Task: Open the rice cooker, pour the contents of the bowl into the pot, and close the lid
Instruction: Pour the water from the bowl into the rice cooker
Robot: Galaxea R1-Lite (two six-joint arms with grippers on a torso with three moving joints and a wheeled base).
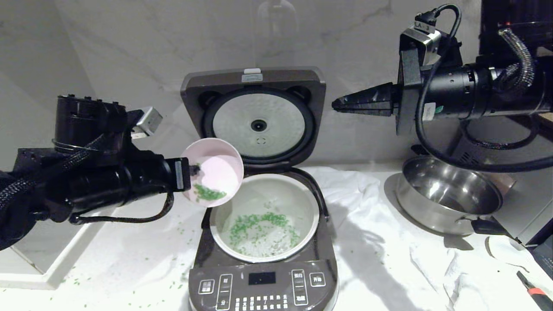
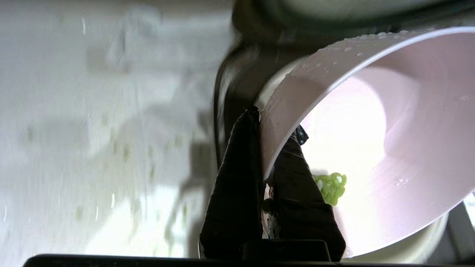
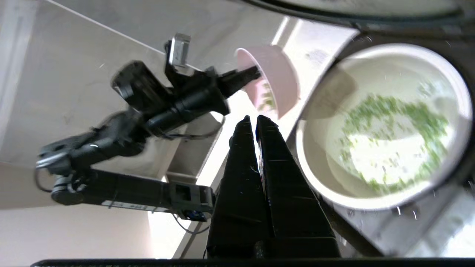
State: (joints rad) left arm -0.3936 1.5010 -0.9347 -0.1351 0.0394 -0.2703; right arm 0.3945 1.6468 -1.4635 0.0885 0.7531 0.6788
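Pot [image 1: 302,203] with green bits [image 1: 259,229]; tipped bowl [image 1: 224,166]

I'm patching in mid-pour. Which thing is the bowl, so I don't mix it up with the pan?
Find the open rice cooker at centre. The bowl is tipped over its pot's left rim, pinched by the left gripper. It is small and pink with green bits inside, unlike the big steel pan to the right.

My left gripper [image 2: 276,133] pinches the rim of the pink bowl [image 2: 371,122], one finger on the outside wall, the other inside. The bowl is tipped on its side, its wet outer wall beaded with drops. A small clump of green bits [image 2: 331,187] clings inside, just beside my inner finger [image 2: 300,193].
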